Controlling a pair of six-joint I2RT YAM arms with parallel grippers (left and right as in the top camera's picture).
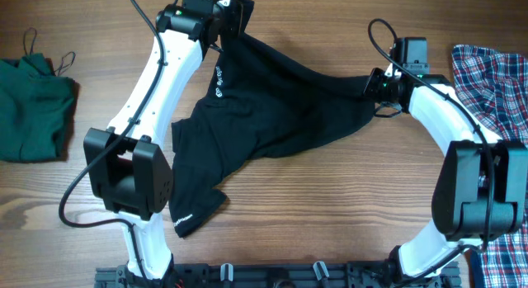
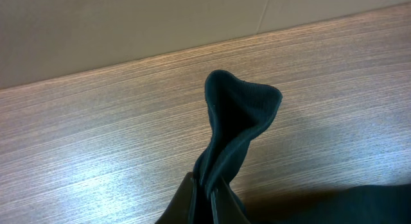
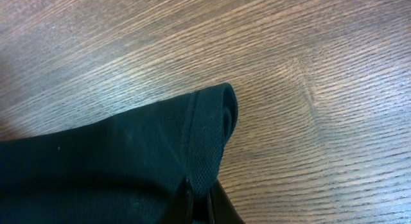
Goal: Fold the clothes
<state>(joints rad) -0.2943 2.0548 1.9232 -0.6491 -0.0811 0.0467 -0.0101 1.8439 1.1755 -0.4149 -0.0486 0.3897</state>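
A black short-sleeved shirt (image 1: pixel 272 123) with small white lettering lies spread across the middle of the table. My left gripper (image 1: pixel 235 20) at the far edge is shut on one corner of it; in the left wrist view a bunched fold of black shirt (image 2: pixel 234 121) sticks up out of my left gripper (image 2: pixel 207 197). My right gripper (image 1: pixel 373 88) is shut on the shirt's right edge; the right wrist view shows the hemmed black shirt (image 3: pixel 128 160) pinched in my right gripper (image 3: pixel 200 201). The cloth stretches between both grippers.
A dark green strappy top (image 1: pixel 33 106) lies at the left edge of the table. A red-blue-white plaid shirt (image 1: pixel 495 82) lies at the right edge, running under the right arm. Bare wood (image 1: pixel 330 214) lies in front of the black shirt.
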